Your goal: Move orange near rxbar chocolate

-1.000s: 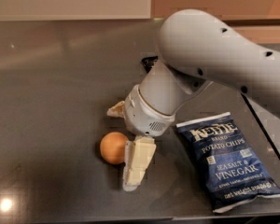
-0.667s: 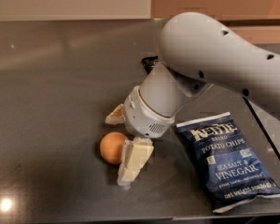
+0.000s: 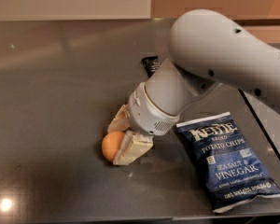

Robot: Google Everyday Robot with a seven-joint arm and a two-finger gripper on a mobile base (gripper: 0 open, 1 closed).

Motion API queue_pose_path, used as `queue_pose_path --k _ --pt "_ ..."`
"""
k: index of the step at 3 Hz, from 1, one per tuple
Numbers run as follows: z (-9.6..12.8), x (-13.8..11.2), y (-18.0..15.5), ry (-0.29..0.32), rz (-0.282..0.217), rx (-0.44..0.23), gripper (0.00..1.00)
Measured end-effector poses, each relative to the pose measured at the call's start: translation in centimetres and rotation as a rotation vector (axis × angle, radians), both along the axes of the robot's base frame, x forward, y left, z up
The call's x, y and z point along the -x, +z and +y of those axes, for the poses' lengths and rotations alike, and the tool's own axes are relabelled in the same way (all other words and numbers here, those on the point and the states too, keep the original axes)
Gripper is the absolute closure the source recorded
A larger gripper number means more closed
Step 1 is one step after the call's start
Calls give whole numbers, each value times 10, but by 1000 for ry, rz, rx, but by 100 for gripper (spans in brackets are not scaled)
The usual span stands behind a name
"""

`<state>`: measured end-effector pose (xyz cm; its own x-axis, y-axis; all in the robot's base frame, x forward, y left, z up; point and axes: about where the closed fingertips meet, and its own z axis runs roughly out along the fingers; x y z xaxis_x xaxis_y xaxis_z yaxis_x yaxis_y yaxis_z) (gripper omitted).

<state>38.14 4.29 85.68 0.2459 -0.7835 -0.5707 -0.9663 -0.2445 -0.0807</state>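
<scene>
The orange (image 3: pixel 111 145) rests on the dark tabletop at the centre left. My gripper (image 3: pixel 120 139) is down at it. Its cream fingers (image 3: pixel 132 148) are closed against the orange, one on the far side and one on the near right side, and the fruit sticks out to the left. The rxbar chocolate (image 3: pixel 150 64) is a small black wrapper farther back on the table. It is partly hidden behind my white arm (image 3: pixel 214 55), well apart from the orange.
A large dark blue Kettle chips bag (image 3: pixel 226 164) lies flat to the right of the gripper, near the table's front edge (image 3: pixel 130 218). A pale strip (image 3: pixel 270 125) runs along the table's right side.
The near finger has swung in from the front toward the orange, so the gap between the fingers has narrowed to the fruit's width. The orange has stayed in place.
</scene>
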Motion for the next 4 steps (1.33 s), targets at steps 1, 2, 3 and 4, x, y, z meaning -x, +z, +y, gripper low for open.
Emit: queue_pose_path --k 1,2,3,4 --pt "-10 -16 13 -41 -27 -16 87" --pt "-30 -52 32 -120 -58 -37 100" --pt "-59 -95 45 -216 -85 -33 100" --pt "-86 -131 45 -304 -101 -14 100"
